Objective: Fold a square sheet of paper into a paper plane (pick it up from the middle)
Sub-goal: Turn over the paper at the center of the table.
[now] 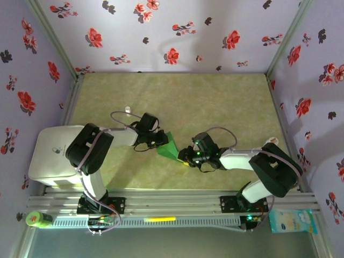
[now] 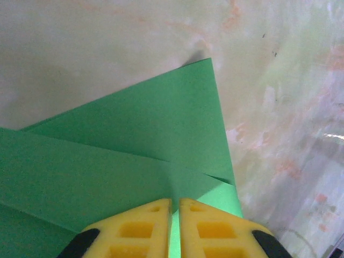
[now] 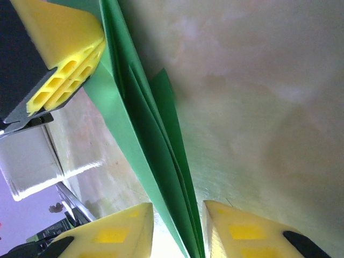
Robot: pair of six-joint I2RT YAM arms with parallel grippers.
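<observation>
Near-right, the right arm bends inward; right gripper (image 3: pixel 178 215) part open, fingers straddling one end of the green paper (image 1: pixel 170 146). Paper sits mid-table between both grippers, long axis running gripper to gripper, narrow corner toward the right gripper. Left arm elbows in from the left, left gripper (image 2: pixel 174 207) pinched closed on the paper.

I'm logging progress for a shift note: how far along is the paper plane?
Done: the green paper already has several creases and layered flaps. In hand: the left gripper is shut on it; the right gripper straddles its folded edge, grip unclear. Left: it is a broad wedge, not yet a narrow dart, so more folds remain.
</observation>
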